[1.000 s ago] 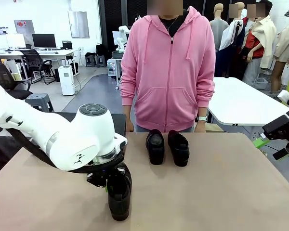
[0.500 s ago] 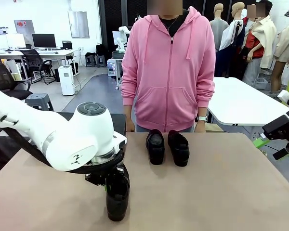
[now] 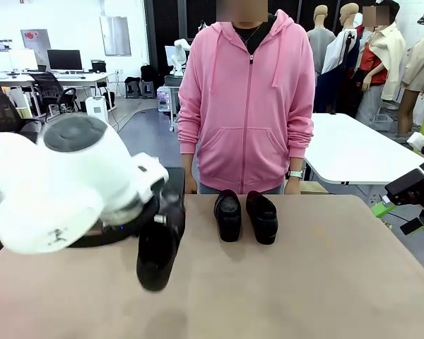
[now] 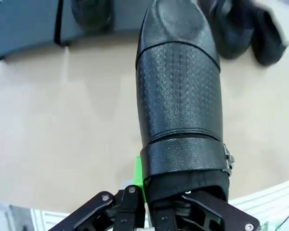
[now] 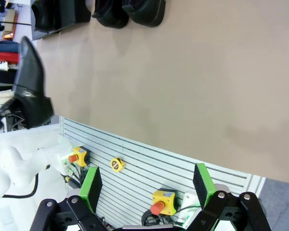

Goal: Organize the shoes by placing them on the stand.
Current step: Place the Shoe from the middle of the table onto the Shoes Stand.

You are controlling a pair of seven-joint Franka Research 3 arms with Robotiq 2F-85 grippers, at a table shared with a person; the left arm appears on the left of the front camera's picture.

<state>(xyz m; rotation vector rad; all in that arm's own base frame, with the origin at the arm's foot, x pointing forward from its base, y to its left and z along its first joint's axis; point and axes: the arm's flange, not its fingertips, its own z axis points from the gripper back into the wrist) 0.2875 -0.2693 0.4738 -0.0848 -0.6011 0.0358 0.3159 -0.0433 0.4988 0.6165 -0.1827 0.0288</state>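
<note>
A black glossy shoe point(image 3: 157, 260) hangs above the near left of the table, toe pointing toward the far side. My left gripper point(image 4: 169, 188) is shut on its heel rim, one green pad point(image 4: 138, 174) against the outside. In the left wrist view this shoe point(image 4: 179, 91) points toward the stand point(image 4: 24, 29), a low dark platform at the table's far left, where another shoe point(image 4: 89, 12) rests. Two more shoes point(image 3: 228, 214) point(image 3: 262, 216) sit side by side at the far middle, in front of the person. My right gripper point(image 5: 147, 185) is open beyond the table's right edge point(image 3: 403, 205).
A person in a pink hoodie point(image 3: 247, 106) stands at the far edge, hands down behind the table. The tan tabletop point(image 3: 325, 282) is bare on its near right half. My bulky white left arm point(image 3: 63, 187) fills the near left.
My left gripper has lifted the shoe off the table and carried it up and a little left. The right arm and the other shoes have not moved.
</note>
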